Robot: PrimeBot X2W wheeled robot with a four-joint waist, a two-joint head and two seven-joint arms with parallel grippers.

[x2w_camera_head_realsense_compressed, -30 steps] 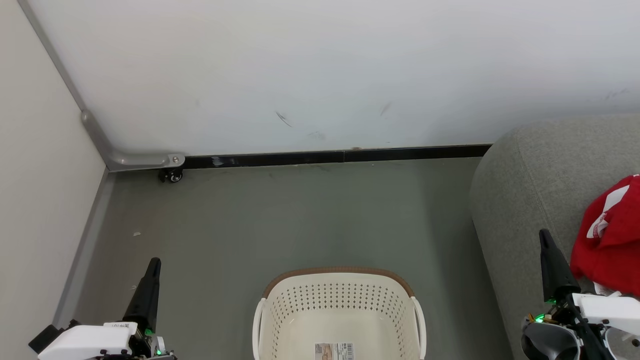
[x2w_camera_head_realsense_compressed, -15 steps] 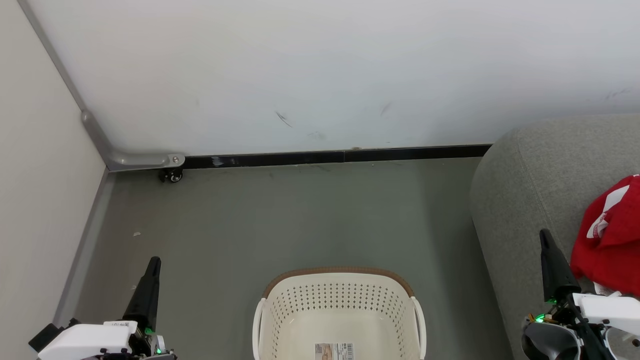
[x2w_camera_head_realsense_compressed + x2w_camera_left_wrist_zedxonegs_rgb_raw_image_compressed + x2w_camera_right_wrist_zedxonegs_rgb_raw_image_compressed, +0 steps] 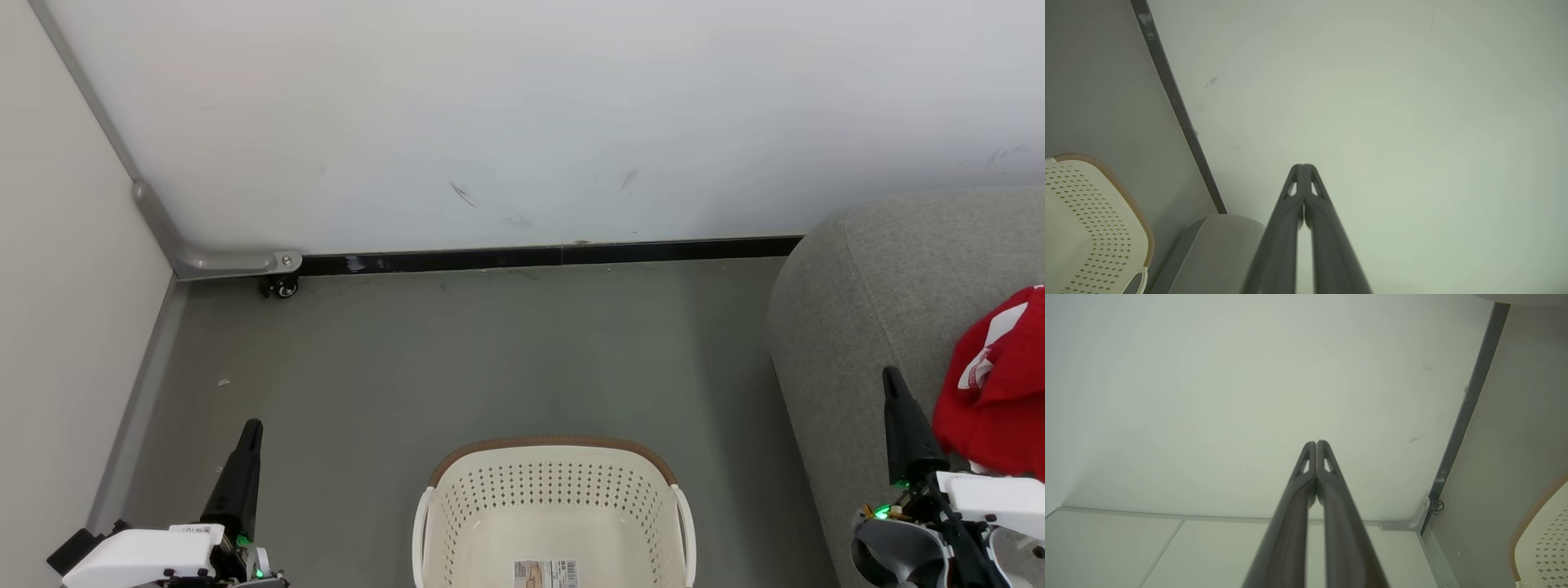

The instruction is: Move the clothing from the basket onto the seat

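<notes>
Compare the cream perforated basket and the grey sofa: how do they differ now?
Load: the cream-white perforated plastic basket has just a label sticker on its visible bottom; the light-grey fabric sofa carries bright-red clothing. Build: the basket is holed, brown-rimmed; the sofa plain, rounded, bigger. Both stand on the grey floor.

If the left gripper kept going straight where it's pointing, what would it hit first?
Probably the white wall: the left gripper aims at wall in its wrist view, basket off to the side. Depth is unclear.
</notes>
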